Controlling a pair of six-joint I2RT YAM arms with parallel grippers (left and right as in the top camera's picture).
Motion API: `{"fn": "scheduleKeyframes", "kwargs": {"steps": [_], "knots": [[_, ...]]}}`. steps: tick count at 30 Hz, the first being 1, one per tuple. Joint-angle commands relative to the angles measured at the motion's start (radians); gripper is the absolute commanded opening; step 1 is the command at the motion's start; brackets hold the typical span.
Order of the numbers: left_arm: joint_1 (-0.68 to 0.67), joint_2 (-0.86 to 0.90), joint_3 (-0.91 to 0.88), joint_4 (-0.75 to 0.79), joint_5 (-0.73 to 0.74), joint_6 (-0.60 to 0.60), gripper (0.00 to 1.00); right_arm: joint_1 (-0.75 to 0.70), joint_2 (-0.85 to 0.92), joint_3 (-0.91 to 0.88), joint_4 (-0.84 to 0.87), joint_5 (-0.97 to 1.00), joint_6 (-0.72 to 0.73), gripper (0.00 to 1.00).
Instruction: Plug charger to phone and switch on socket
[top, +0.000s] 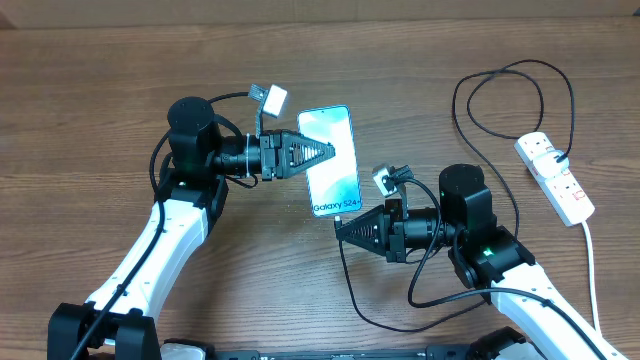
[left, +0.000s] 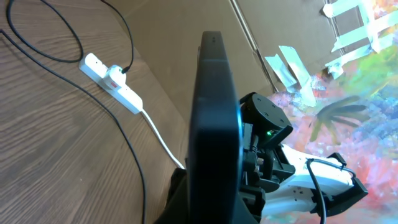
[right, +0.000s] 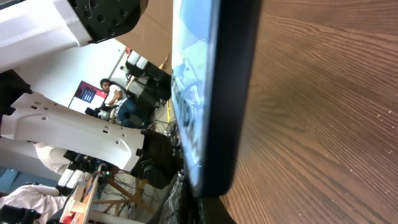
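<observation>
Phone, left wrist view: phone (left: 214, 124) is standing edge-on right against the lens, its black side rising up the middle of the picture.
Left gripper: left gripper (left: 208, 202) is clamping the phone's long side; only its dark parts are showing, at the bottom edge.
Socket: socket (left: 112, 79) is lying on the desk (left: 50, 155) at upper left, well apart from the phone, its white cord (left: 163, 142) trailing toward the bottom.
Charger: charger (left: 62, 59) is sitting plugged into the socket and looping over the desk.
Right arm: right arm (left: 273, 143) is sitting behind the phone, a green light glowing on it.

Phone, right wrist view: it is filling the centre edge-on, screen facing left, desk wood lying to its right.
Right gripper: right gripper (right: 189, 208) is showing only as a dark shape below the phone's end.
Left arm: white left arm (right: 68, 130) is crossing the left side.

Phone, overhead view: it is sitting between the two grippers, screen up, the "Galaxy S24+" strip toward the right gripper.
Left gripper: it is gripping the phone's long side.
Right gripper: jaws are pinching together on the charger's connector end, just beside the phone's bottom edge; I cannot tell whether it is seated.
Charger: it is looping under the right arm, then curling at upper right to the socket.
Socket: it is lying at the right edge; its switches are too small to read.
</observation>
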Motion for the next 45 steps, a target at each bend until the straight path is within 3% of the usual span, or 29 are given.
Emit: {"fn": "scheduleKeyframes", "kwargs": {"steps": [1,9,18,24,32,38,45], "knots": [[-0.001,0.002,0.011,0.000,-0.035,0.015,0.04,0.003,-0.003,0.028,0.005,-0.021,0.002,0.04],[0.000,0.010,0.011,-0.177,-0.067,0.004,0.04,0.003,-0.003,0.028,-0.046,-0.020,0.001,0.04],[0.000,0.146,0.011,-0.180,0.030,-0.045,0.04,0.003,-0.003,0.028,-0.127,-0.021,0.001,0.04],[-0.002,0.201,0.011,-0.065,0.082,-0.057,0.04,0.003,-0.003,0.027,-0.134,-0.019,0.002,0.04],[-0.002,0.199,0.012,0.222,0.091,-0.245,0.04,0.003,0.039,0.026,-0.227,0.041,0.042,0.04],[-0.002,0.200,0.012,0.216,0.113,-0.244,0.04,0.003,0.055,0.026,-0.097,0.004,0.043,0.04],[-0.002,0.200,0.012,0.216,0.116,-0.244,0.04,0.002,0.055,0.026,-0.091,0.014,0.046,0.04]]}}
